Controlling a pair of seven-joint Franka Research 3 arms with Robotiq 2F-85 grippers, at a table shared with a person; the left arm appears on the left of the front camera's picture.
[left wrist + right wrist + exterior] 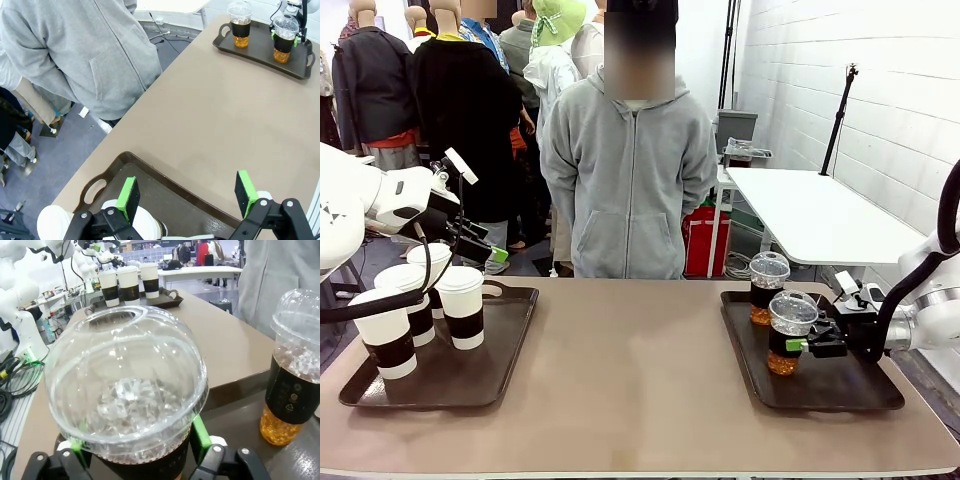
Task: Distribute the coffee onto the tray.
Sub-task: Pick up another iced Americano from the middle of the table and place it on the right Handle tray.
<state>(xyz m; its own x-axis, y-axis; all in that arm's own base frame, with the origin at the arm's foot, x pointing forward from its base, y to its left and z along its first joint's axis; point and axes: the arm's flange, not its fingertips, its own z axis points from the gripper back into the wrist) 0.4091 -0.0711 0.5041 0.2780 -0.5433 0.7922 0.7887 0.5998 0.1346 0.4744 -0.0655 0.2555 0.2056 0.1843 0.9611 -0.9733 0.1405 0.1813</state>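
R gripper (807,345) at 3 o'clock, jaws straddling near clear dome-lidded plastic cup of amber drink (789,333) on dark brown R tray (880,392); gripped or freed, can't tell. Second such cup (767,287) just behind at 12. L gripper (187,196) wide, empty, above four white lidded paper cups w/ brown sleeves (462,306) on L tray (515,335).

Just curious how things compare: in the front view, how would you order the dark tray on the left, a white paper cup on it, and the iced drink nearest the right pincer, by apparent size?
1. Dark brown plastic tray
2. White lidded paper cup
3. Clear dome-lidded plastic cup, though close to the paper cup.
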